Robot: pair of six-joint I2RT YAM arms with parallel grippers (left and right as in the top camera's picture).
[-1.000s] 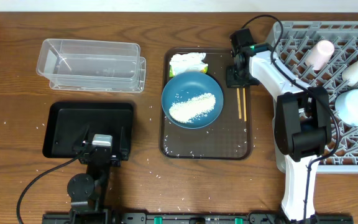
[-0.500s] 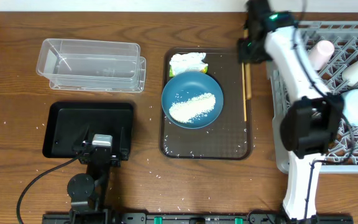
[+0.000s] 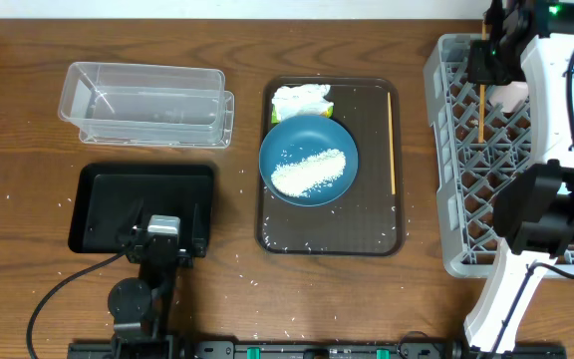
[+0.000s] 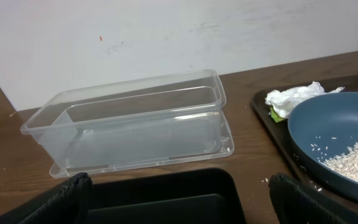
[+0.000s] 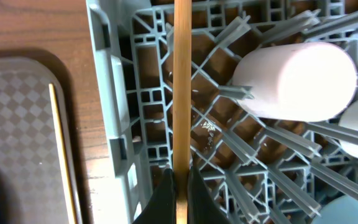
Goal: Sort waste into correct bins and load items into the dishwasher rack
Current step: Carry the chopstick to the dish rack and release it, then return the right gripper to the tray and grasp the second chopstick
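My right gripper is shut on one wooden chopstick and holds it over the left part of the grey dishwasher rack. The second chopstick lies on the brown serving tray. A pink cup lies in the rack beside the held chopstick. The dark blue plate holds a heap of rice. The white napkin lies behind the plate. My left gripper is open and empty over the black tray. The clear tub stands behind the black tray.
The brown serving tray lies between the bins and the rack. Loose rice grains are scattered on it and on the wooden table near its front. My right arm reaches over the rack's right half and hides what lies there.
My right gripper has lifted one chopstick off the serving tray and carried it right and back, from the tray's edge to above the rack. The left arm has not moved.
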